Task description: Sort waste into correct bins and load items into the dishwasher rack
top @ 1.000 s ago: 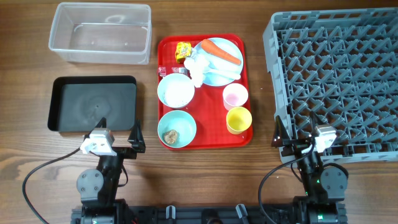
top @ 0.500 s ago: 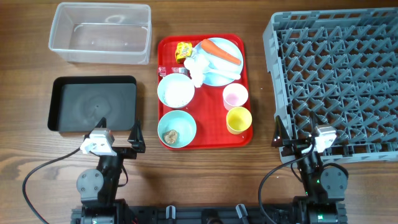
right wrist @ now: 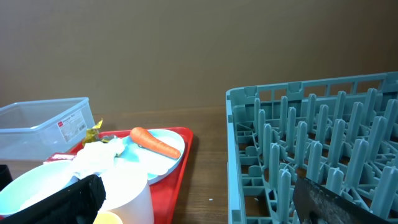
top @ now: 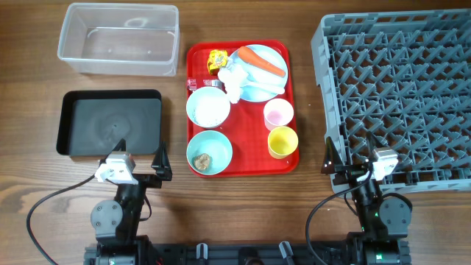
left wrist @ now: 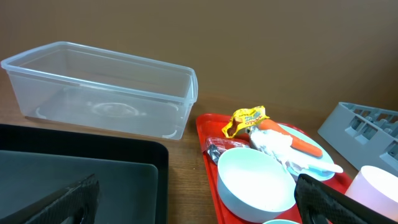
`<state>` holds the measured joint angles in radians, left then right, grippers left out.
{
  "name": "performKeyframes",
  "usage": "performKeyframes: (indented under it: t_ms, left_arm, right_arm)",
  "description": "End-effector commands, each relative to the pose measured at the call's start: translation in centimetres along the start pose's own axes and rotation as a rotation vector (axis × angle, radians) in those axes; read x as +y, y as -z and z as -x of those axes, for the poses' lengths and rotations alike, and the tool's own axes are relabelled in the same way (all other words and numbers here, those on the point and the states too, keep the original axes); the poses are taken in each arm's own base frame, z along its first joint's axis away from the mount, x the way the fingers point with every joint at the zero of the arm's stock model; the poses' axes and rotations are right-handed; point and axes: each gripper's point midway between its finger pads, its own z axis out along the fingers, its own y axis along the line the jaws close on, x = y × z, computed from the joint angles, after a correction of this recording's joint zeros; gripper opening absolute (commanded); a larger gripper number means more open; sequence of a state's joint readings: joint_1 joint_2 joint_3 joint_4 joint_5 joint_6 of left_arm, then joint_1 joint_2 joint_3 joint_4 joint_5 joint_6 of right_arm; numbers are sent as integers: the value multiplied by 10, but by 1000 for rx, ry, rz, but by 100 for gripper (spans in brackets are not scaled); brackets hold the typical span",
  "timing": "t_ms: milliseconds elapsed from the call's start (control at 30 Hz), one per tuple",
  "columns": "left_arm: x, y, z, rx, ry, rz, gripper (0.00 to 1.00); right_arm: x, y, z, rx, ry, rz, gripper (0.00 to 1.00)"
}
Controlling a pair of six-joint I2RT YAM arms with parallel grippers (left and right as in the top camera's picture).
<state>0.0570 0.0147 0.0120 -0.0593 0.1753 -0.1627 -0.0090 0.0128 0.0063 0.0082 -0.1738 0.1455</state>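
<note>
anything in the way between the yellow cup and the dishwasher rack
Nothing visible. Between the yellow cup and the dishwasher rack lie only the low rim of the red tray and a strip of table. The pink cup sits beside the yellow one, off that path.

Looks like a robotics lab test cell. Left arm (top: 110,215) and right arm (top: 383,213) sit at the near edge of a wood-grain bench (top: 243,213) with a loose cable (top: 44,205), and a plain brown wall (left wrist: 249,37) stands behind. The kitchen props look staged: dishwasher rack (top: 397,88) at the far-right corner, clear tub (top: 73,59) far-left, red tray (top: 246,121) mid-bench.
</note>
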Motion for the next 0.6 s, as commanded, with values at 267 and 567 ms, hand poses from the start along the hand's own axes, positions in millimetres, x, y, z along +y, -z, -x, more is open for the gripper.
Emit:
performKeyframes:
  t_ms: [267,567]
  left_arm:
    - [0,0,-1,-2,8,2,100]
    - [-3,0,10,-47,1,-10,100]
  right_arm:
    - [-2,0,2,-12,-10,-13,100]
    - [1,1,16,-65,54,-3,100]
